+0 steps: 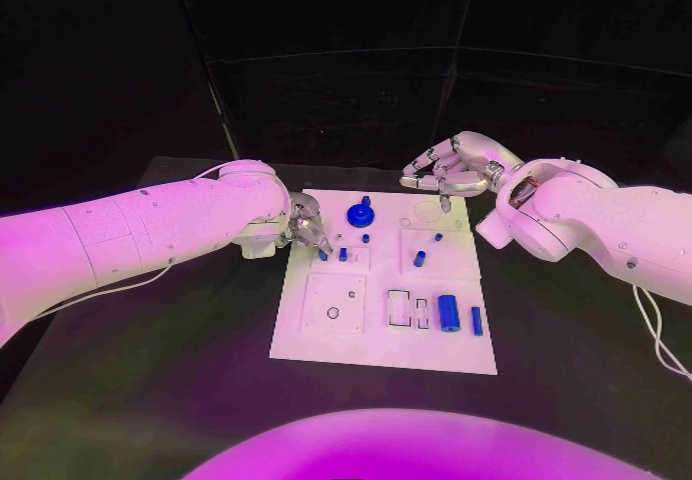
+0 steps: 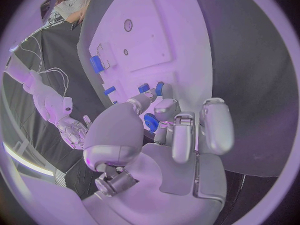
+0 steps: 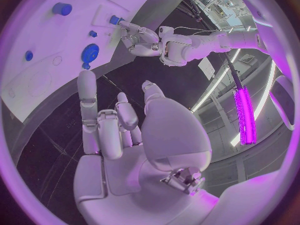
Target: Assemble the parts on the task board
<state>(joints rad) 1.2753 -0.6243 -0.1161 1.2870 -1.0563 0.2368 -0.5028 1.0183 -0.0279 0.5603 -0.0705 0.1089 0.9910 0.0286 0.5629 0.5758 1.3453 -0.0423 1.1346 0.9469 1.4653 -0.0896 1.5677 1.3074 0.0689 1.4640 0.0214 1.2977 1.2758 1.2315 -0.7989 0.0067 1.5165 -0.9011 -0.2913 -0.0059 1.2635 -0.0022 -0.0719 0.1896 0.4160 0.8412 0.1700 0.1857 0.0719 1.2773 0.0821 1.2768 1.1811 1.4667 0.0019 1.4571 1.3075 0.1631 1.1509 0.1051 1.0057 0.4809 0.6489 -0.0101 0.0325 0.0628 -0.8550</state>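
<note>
The left hand (image 1: 300, 228) hovers at the task board's (image 1: 329, 345) left edge, fingers (image 2: 214, 125) loosely curled and seemingly empty, beside two small blue pegs (image 1: 332, 254), the left one just set in place, while the right hand (image 1: 444, 172) waits open above the far edge.

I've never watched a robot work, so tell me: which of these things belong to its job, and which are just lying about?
Belonging to the job:
- white task board
- round blue part at the board's far edge
- blue cylinder and thin blue bar near the front
- small blue pegs
- left hand and right hand

Just lying about:
- nothing on the black table
</note>
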